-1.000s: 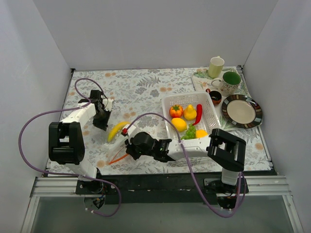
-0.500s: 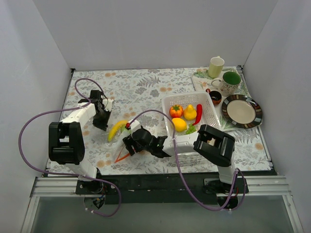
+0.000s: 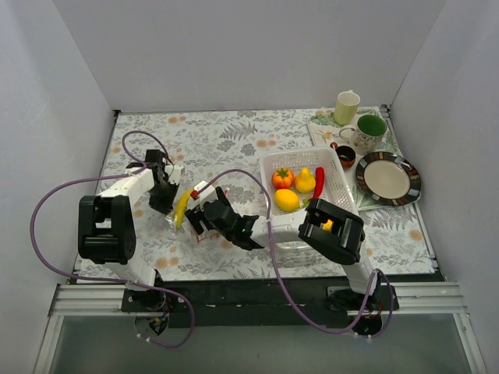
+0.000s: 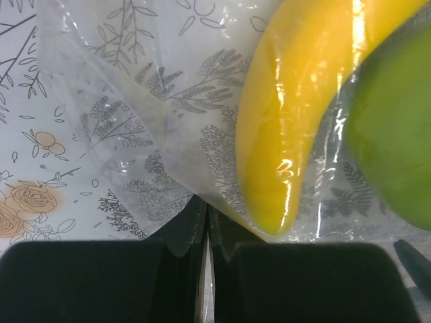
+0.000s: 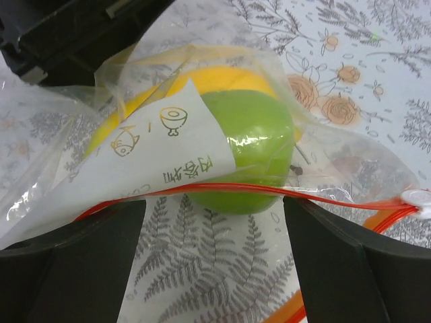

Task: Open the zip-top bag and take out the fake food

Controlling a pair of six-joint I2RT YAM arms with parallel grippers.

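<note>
One grey-and-orange floral cloth covered the whole table [image 3: 226,140]. Next in bulk, a white perforated plastic basket [image 3: 343,187] stood right of centre, holding a red plastic tomato [image 3: 282,178], a yellow pear [image 3: 305,180], a red chilli [image 3: 317,182] and a lemon [image 3: 287,200]. Beside it to the right lay a round dark-rimmed striped plate [image 3: 387,178], and behind that stood a cream mug [image 3: 347,107] and a floral mug with a green inside [image 3: 370,128].

Left of the basket, between the two arms, lay the clear, crinkly plastic zip-top bag [image 3: 178,224], partly lifted off the cloth. The left gripper [image 4: 206,249] had its fingers pressed together on a fold of the bag's film [image 4: 135,134] and pinched it. The right gripper [image 5: 212,225] stood with its fingers [image 5: 67,262] spread wide, clamping nothing; the bag's mouth lay across the gap between them.

Inside the bag sat a glossy yellow plastic banana [image 4: 289,121] and, touching it, a round green plastic fruit [image 5: 249,148]. A white printed label with small fish and bowl drawings [image 5: 161,155] partly covered the fruit. The thin red-orange zip strip [image 5: 269,190] ran just below the green fruit, ending at a small white slider tab [image 5: 417,197].
</note>
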